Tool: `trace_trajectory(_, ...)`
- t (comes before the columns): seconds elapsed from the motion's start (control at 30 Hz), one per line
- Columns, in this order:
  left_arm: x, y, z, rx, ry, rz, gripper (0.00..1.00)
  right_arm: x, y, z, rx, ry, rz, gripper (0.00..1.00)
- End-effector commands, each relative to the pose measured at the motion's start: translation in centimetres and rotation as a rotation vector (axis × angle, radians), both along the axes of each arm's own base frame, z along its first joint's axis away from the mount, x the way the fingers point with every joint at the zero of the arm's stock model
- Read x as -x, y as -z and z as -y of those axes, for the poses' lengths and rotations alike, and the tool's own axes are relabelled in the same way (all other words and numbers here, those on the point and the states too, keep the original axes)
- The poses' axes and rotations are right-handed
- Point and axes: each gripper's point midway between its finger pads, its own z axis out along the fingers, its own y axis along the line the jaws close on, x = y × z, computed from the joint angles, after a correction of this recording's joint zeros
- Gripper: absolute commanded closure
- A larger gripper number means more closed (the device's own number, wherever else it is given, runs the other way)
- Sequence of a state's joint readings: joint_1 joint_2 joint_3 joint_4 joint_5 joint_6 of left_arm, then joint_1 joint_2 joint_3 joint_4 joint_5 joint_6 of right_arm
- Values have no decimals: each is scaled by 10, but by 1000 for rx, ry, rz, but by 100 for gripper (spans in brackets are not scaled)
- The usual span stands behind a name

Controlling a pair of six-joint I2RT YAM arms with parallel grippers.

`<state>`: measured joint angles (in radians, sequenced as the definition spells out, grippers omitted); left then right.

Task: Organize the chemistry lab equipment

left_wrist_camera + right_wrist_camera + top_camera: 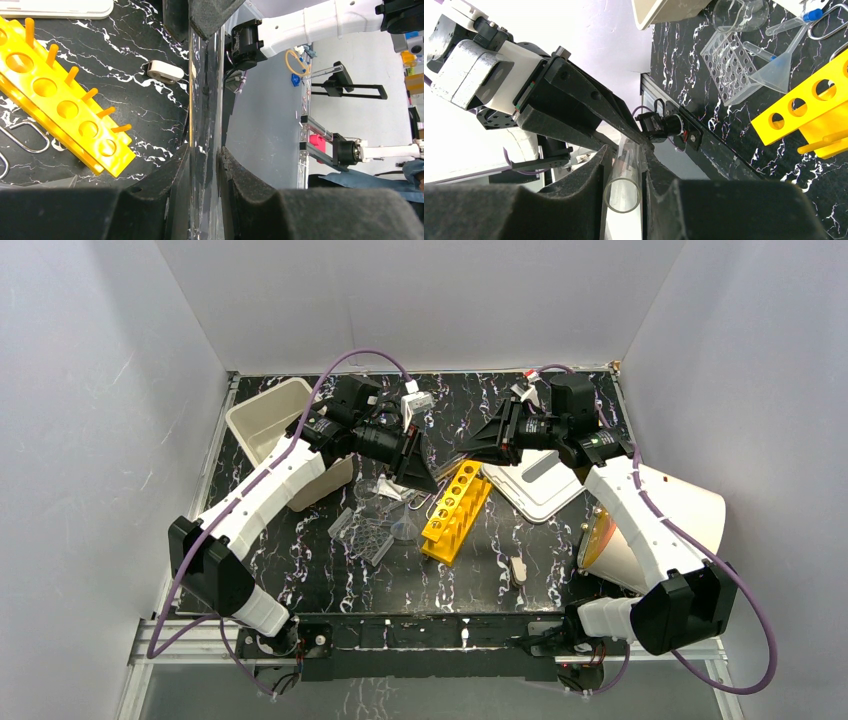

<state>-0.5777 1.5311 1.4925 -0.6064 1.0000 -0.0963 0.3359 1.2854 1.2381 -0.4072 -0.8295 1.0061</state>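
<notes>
- Top external view: the left gripper (pixel 424 474) and the right gripper (pixel 474 445) meet tip to tip above the middle of the black marbled table (pixel 300 580).
  - What passes between them is too faint to make out from here.
  - The yellow six-hole rack (pixel 457 510) lies on the table just below them.
  - The funnel (pixel 405 529) and the clear tray (pixel 362 536) sit close on the rack's left, and a beaker (pixel 374 491) lies a little farther back.
  - The beige bin (pixel 266 418) stands at the far left.
  - The white lid (pixel 541 483) lies right of the rack, and the white cylinder (pixel 655 525) lies on its side at the right edge.
- Left wrist view: the left gripper (pixel 205 156) has its foam pads (pixel 300 210) closed onto a clear tube (pixel 205 90).
  - The tube runs straight away from the camera, off the table.
  - At the tube's far end, the right gripper (pixel 193 24) clamps it too.
  - Beside the tube lie the rack (pixel 65 102), a small white piece (pixel 164 71) and a thin metal loop (pixel 30 137).
- Right wrist view: the right gripper (pixel 625 172) pinches the tube (pixel 628 152) near its open mouth.
  - The left gripper (pixel 625 141) grips the tube farther along.
  - Beyond them, on the table, are the clear tray (pixel 729 65), the funnel (pixel 774 75), the beaker (pixel 739 12) and one end of the rack (pixel 814 107).
</notes>
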Motion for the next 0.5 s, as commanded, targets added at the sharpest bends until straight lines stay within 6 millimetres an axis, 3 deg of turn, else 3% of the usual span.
trace_trajectory(0.0,-6,-13,-1,13,-15,59,100,2,-33,-2,-61,-33,129,67)
trace_trajectory(0.1,-6,-13,0,17,-15,54,100,2,-35,-3,-66,-45,137,57)
trace_trajectory(0.17,-6,-14,1,20,-11,51,100,3,-35,-3,-68,-51,139,56)
trace_trajectory(0.3,-7,-13,1,19,-16,53,100,5,-30,-3,-70,-65,117,71)
trace_trajectory(0.47,-10,-14,1,12,-34,60,100,5,-24,-3,-60,-54,106,78)
